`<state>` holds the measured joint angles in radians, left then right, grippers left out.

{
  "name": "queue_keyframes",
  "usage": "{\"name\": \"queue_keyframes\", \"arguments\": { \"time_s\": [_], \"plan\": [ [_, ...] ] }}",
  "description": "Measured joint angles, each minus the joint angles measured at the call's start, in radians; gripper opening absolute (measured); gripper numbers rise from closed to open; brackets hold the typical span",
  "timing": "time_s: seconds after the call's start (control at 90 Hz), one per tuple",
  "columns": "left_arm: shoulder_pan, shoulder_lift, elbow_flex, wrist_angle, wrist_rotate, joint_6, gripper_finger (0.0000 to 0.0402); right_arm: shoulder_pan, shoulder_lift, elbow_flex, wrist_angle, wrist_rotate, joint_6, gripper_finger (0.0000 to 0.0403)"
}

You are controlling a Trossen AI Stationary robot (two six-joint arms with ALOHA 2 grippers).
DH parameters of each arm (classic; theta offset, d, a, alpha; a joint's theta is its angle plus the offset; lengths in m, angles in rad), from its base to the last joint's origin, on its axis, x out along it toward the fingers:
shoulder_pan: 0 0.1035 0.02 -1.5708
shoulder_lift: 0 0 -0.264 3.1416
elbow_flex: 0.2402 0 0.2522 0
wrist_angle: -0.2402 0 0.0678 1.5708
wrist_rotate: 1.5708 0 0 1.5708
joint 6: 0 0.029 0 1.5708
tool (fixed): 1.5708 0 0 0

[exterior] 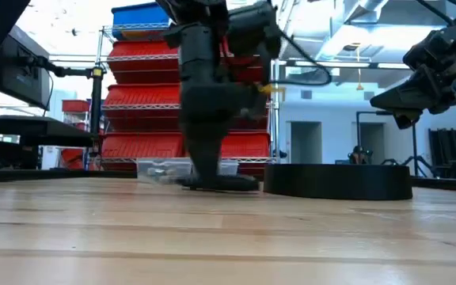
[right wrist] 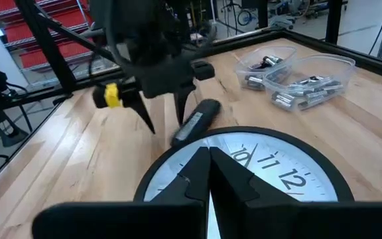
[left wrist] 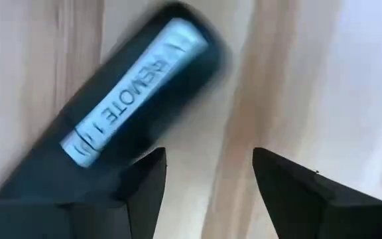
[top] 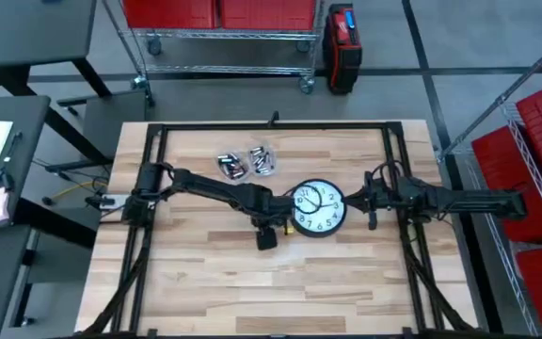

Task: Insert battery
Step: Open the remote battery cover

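- A dark remote [left wrist: 131,113] is seen lying flat on the tabletop [top: 205,282], just beside the rim of the clock [top: 319,208], on the side toward the left arm.
- In the left wrist view its long axis runs on a diagonal across the wood grain, and a silver label strip reading "REMOTE" runs along it; one end is cut off behind the left finger.
- The left claw [left wrist: 207,189] is held just over the remote with its two fingers spread apart; nothing is pinched between them.
- The right claw [right wrist: 209,174] is held above the clock face with its fingers pressed together, holding nothing.
- One clock is counted, lying face up, round, white-faced and black-rimmed.
- Two clear tubs [top: 248,163] of batteries are counted, side by side farther back on the tabletop; the batteries are too small to count.
- In the low view the remote is a dark flat shape at the foot of the left arm.
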<state>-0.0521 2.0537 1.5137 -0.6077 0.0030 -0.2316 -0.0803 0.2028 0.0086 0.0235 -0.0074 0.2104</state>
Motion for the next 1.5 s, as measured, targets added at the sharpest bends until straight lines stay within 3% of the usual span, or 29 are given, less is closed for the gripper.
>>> {"name": "queue_keyframes", "arguments": {
  "time_s": [0.178, 0.422, 0.567, 0.911, 1.2, 1.5],
  "plan": [
    [0.014, -0.001, 0.051, -0.066, -0.007, 0.029, 0.0207, 0.0, 0.0, 0.0, 0.0, 0.0, 0.0, 0.0],
    [0.053, -0.024, 0.149, -0.274, -0.134, 0.341, 0.0207, 0.0, 0.0, 0.0, 0.0, 0.0, 0.0, 0.0],
    [0.129, -0.024, 0.129, -0.319, 0.006, 0.458, 0.0207, 0.0, 0.0, 0.0, 0.0, 0.0, 0.0, 0.0],
    [0.214, -0.023, 0.118, -0.297, 0.105, 0.49, 0.0222, 0.0, 0.0, 0.0, 0.0, 0.0, 0.0, 0.0],
    [0.183, -0.023, 0.118, -0.295, 0.113, 0.64, 0.0248, 0.0, 0.0, 0.0, 0.0, 0.0, 0.0, 0.0],
    [0.184, -0.023, 0.117, -0.281, 0.089, 0.639, 0.0249, 0.0, 0.0, 0.0, -0.001, 0.0, 0.0, 0.0]
  ]
}}
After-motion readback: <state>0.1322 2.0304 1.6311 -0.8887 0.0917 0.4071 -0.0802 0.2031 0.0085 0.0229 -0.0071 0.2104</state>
